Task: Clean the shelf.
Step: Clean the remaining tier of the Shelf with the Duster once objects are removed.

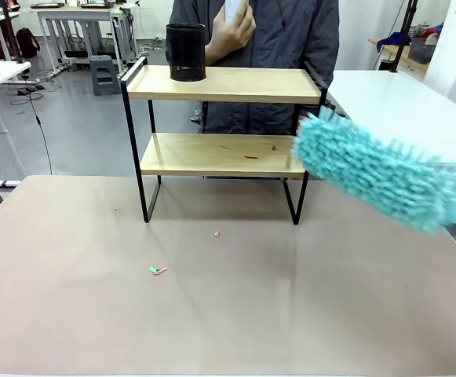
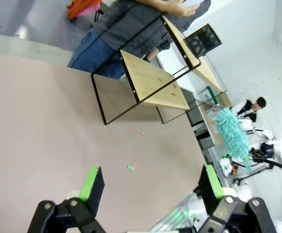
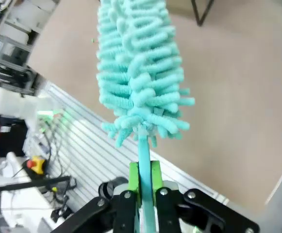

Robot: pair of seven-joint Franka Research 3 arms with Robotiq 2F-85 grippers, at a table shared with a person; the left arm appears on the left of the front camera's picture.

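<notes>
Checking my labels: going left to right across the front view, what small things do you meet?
In order: black cup atop the shelf → pink scrap on the table → red crumbs on the lower board → teal duster.

The shelf [image 1: 220, 85] is a small two-tier rack: two light wooden boards held in a thin black metal frame with raised rails at each end. It stands upright on the far half of the brownish table [image 1: 212, 314]. A few small red bits [image 1: 250, 157] lie on the lower board, and a black cup [image 1: 186, 52] sits at the left end of the top board.
</notes>
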